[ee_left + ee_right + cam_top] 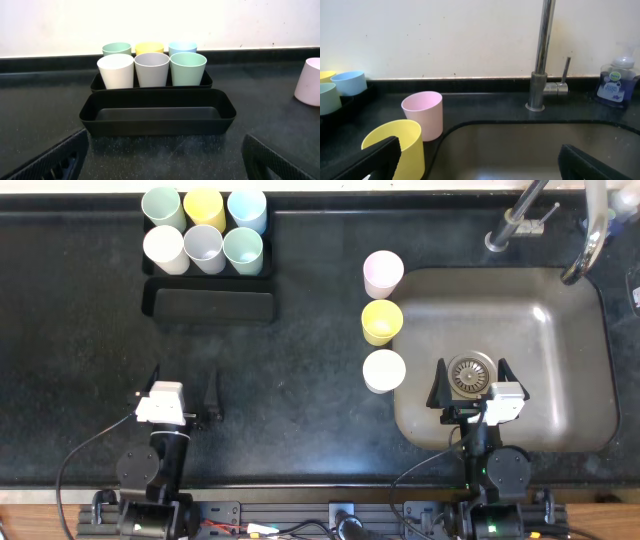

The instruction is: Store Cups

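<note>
Dark speckled stone made up the bench [300,380], with a pale wall [160,20] behind it. Towards ten o'clock on it stood a black tray [146,268] packed with six upright cups [205,248], and just on its six o'clock side a second tray [210,304] lay unfilled. The left pincer [182,388] hung further toward six o'clock, fingers well apart, gripping nothing.

Right of centre, three loose cups stood mouth up in a line from twelve to six along the sink's edge: a pink cup [383,273], a yellow cup [381,321] and a white cup [384,370], close together but not nested. The right pincer [471,380] sat at three o'clock of the white one, over the sink [560,330], jaws likewise spread and bare.

I judged those cups light, thin-walled and stiff, smooth enough to slip and easy to tip. The best hold, to my eye, was over the rim, one finger inside and one outside, or across the upper wall where the taper is widest.

Looking down from above gave the layout and the gaps between cups. The left wrist camera showed instead how deep the unfilled tray was, side on. The right wrist camera showed the cups' taper and height, plus a tap [540,60] and a soap bottle [616,82] behind.
</note>
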`<action>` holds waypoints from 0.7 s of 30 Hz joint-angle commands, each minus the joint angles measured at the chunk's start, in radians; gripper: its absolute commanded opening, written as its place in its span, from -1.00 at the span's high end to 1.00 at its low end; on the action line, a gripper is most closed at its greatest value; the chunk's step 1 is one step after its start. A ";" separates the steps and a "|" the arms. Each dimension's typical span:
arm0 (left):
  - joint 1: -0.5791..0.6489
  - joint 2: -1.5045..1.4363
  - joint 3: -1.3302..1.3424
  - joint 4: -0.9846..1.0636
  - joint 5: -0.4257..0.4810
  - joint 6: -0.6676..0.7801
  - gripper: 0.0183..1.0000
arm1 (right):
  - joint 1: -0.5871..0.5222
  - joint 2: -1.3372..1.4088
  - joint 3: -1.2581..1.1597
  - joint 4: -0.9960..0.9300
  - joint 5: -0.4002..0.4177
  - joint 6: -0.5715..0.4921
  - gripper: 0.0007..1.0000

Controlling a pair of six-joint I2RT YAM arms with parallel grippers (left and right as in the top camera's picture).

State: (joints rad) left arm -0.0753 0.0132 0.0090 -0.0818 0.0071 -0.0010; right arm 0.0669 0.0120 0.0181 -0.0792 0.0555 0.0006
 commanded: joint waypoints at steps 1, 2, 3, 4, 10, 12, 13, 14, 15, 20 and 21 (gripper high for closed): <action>0.002 0.021 0.022 -0.037 0.002 -0.005 -1.00 | 0.002 -0.008 -0.013 0.004 -0.006 0.008 -1.00; 0.002 0.051 0.045 -0.064 0.003 -0.005 -1.00 | 0.002 -0.008 -0.013 0.004 -0.006 0.007 -1.00; 0.002 0.105 0.088 -0.100 0.022 -0.007 -1.00 | 0.002 -0.008 -0.013 0.004 -0.006 0.008 -1.00; 0.002 0.168 0.137 -0.127 0.048 -0.008 -1.00 | 0.002 -0.008 -0.013 0.004 -0.007 0.008 -1.00; 0.002 0.756 0.664 -0.262 0.262 -0.009 -1.00 | 0.002 -0.008 -0.013 0.004 -0.006 0.007 -1.00; -0.002 1.076 1.046 -0.409 0.427 -0.016 -1.00 | 0.002 -0.008 -0.013 0.004 -0.006 0.008 -1.00; -0.009 1.166 1.167 -0.468 0.447 -0.018 -1.00 | 0.002 -0.008 -0.013 0.004 -0.006 0.008 -1.00; -0.023 1.262 1.298 -0.536 0.457 -0.043 -1.00 | 0.002 -0.008 -0.013 0.004 -0.007 0.008 -1.00; -0.052 1.379 1.464 -0.625 0.452 -0.114 -1.00 | 0.002 -0.008 -0.013 0.004 -0.006 0.008 -0.99; -0.293 1.882 2.188 -0.996 0.197 -0.355 -1.00 | 0.002 -0.008 -0.013 0.004 -0.006 0.008 -1.00; -0.323 1.940 2.267 -1.037 0.175 -0.374 -1.00 | 0.002 -0.008 -0.013 0.004 -0.006 0.008 -1.00</action>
State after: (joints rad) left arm -0.2596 1.7466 1.9938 -1.0122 0.2955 -0.2111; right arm 0.0669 0.0113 0.0181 -0.0799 0.0551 0.0006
